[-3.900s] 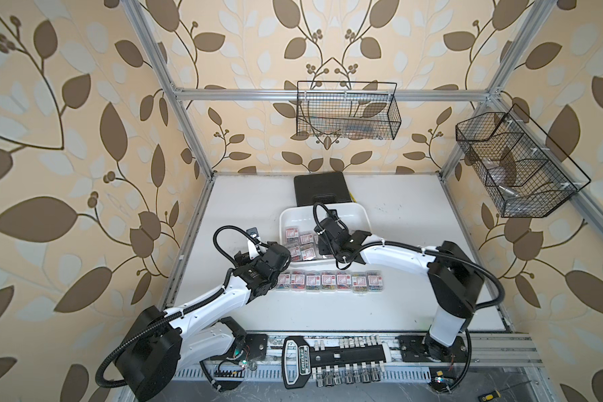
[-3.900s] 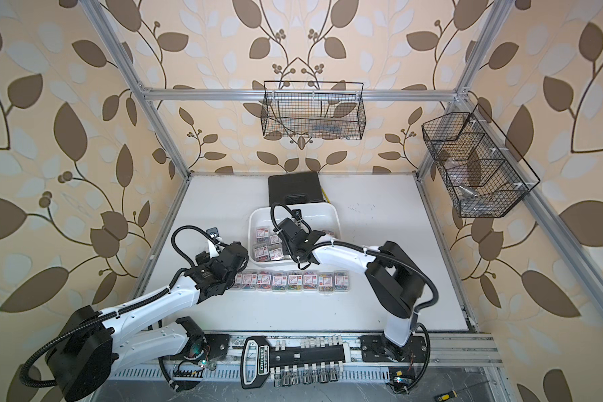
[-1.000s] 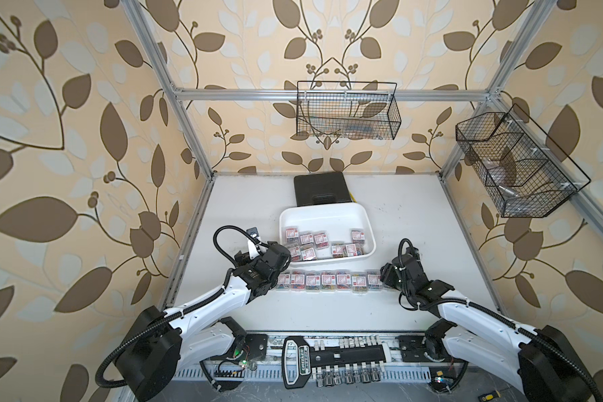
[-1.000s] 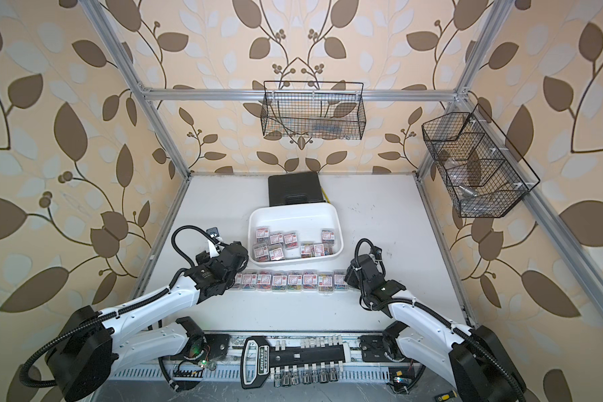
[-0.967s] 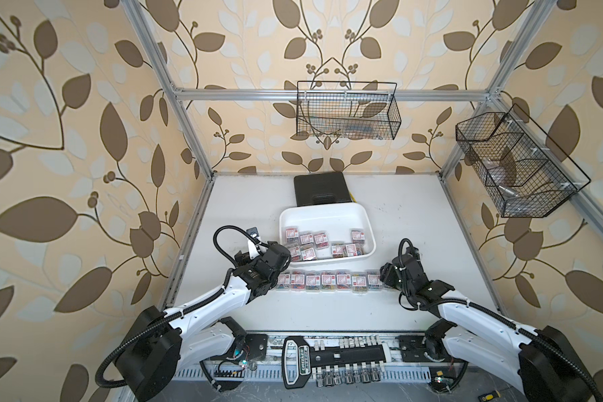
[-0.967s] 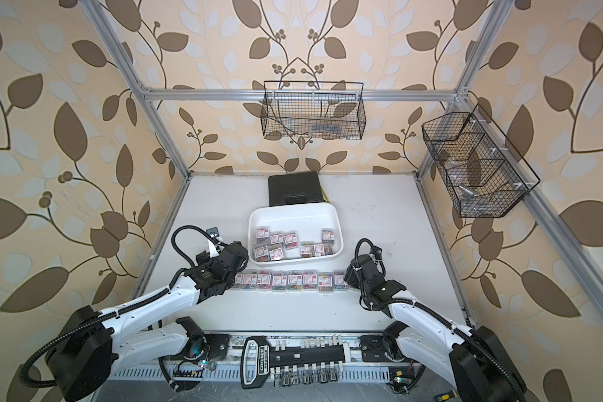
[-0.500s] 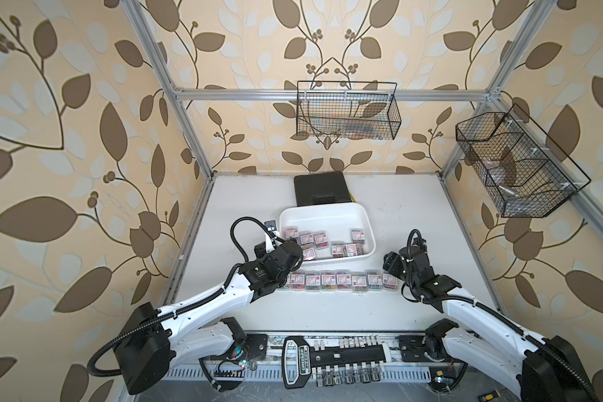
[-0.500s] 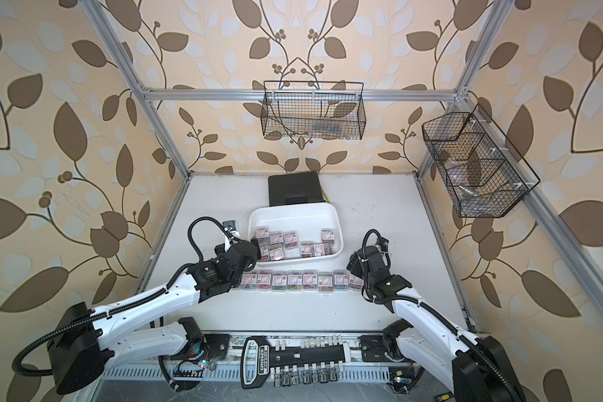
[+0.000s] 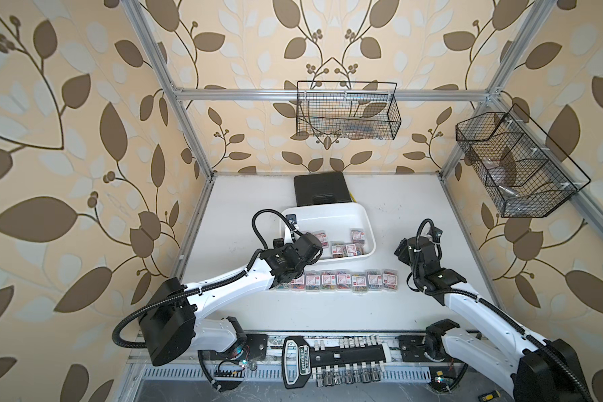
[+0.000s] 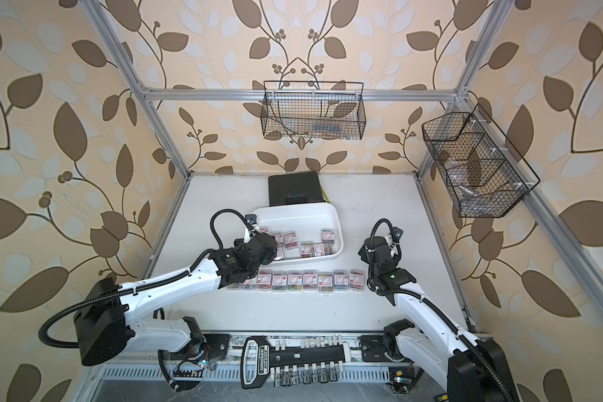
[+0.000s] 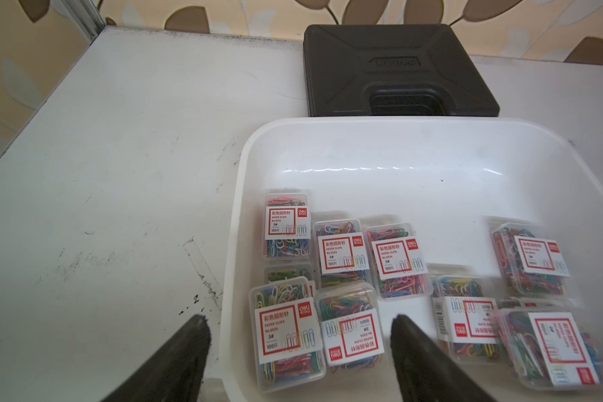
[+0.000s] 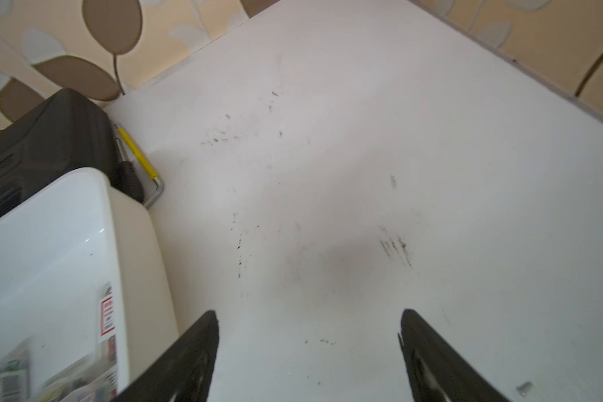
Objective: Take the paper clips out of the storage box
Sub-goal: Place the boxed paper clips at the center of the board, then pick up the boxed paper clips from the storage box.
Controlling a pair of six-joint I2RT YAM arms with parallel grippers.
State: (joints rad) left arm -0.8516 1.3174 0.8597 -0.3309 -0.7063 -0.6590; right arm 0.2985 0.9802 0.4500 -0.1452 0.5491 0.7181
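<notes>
The storage box is a white tray at mid-table, with several clear boxes of paper clips in its near half. More paper clips lie in a row on the table in front of it, seen in both top views. My left gripper hangs open over the tray's near left corner. One finger is outside the rim and the other inside, above two labelled boxes. My right gripper is open over bare table, to the right of the tray, holding nothing.
A black hard case lies right behind the tray, with a yellow-handled tool beside it. Black wire baskets hang on the back wall and the right wall. A socket rack sits at the front edge.
My left arm swung from the row's left end up over the tray's near left corner. My right gripper left a box at the row's right end, opened wider and drew back to the right.
</notes>
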